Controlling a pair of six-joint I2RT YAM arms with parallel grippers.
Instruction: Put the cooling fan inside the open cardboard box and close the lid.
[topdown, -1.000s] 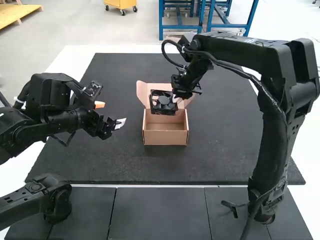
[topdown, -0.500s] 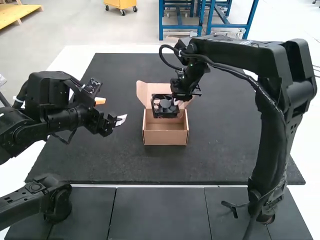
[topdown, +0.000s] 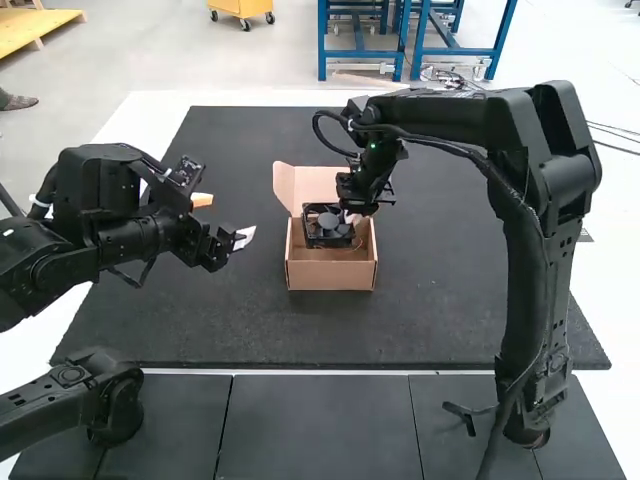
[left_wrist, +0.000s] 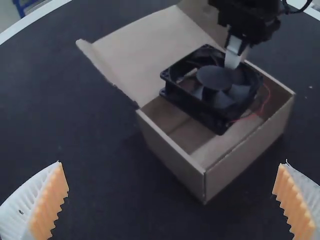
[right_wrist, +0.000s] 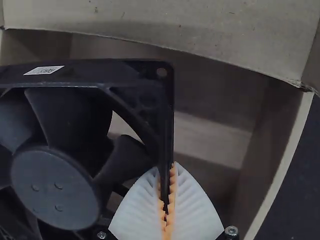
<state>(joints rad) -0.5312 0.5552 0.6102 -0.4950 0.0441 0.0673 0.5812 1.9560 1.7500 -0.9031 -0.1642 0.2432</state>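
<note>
Black matting (topdown: 450, 300) covers the table, and at its middle the cardboard box (topdown: 331, 265) stands with its lid (topdown: 300, 185) folded back at the far side. The right gripper (topdown: 352, 208) pinches the frame of the cooling fan (topdown: 327, 224), which hangs tilted in the box's mouth. The left gripper (topdown: 222, 222) sits to the left, fingers spread and empty. The fan looks light and stiff-framed but thin-bladed, so the frame is the best place to hold it. Print on its white sticker (right_wrist: 44, 70) is too small to read.
</note>
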